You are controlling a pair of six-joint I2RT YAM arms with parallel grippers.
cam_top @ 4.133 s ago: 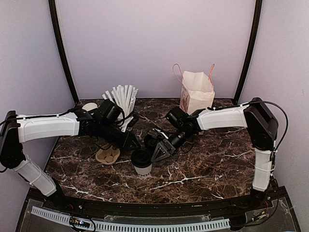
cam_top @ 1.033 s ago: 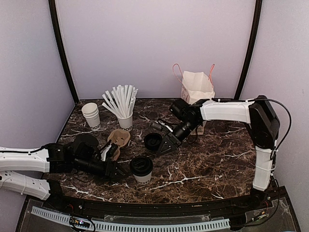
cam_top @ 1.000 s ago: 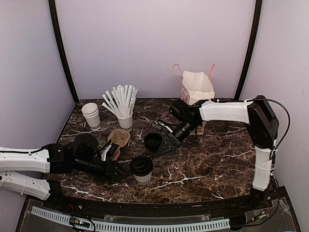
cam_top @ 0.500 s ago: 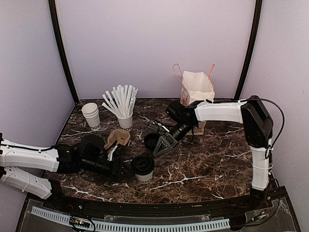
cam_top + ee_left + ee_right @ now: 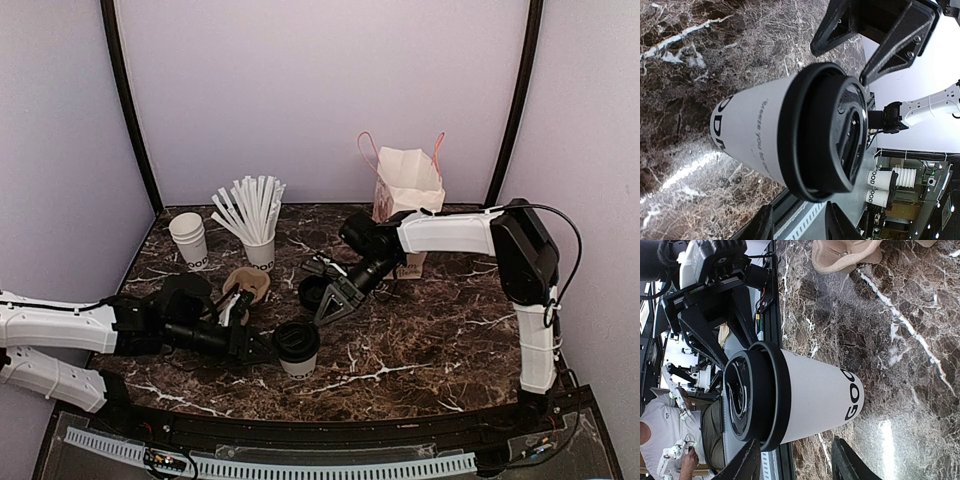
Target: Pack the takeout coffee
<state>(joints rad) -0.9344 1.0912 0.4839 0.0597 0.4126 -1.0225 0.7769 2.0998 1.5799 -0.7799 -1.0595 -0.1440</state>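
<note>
The takeout coffee [image 5: 296,347], a small white cup with a black dome lid, stands upright near the table's front. It fills the left wrist view [image 5: 790,135] and the right wrist view [image 5: 805,395]. My left gripper [image 5: 256,347] hovers above the table just left of the cup, open, with the cup just ahead of its fingertips [image 5: 762,227]. My right gripper [image 5: 330,304] is open behind and to the right of the cup, pointing at it, a short gap away [image 5: 796,462]. Neither gripper holds anything.
A white paper bag [image 5: 408,190] with pink handles stands at the back right. A cup of white straws [image 5: 256,218] and a lidless cup stack [image 5: 188,238] stand at the back left. A brown cup carrier [image 5: 245,284] and a loose black lid [image 5: 313,291] lie mid-table.
My left arm has swung down from the carrier to the near left and slid right up to the cup. My right gripper has barely moved.
</note>
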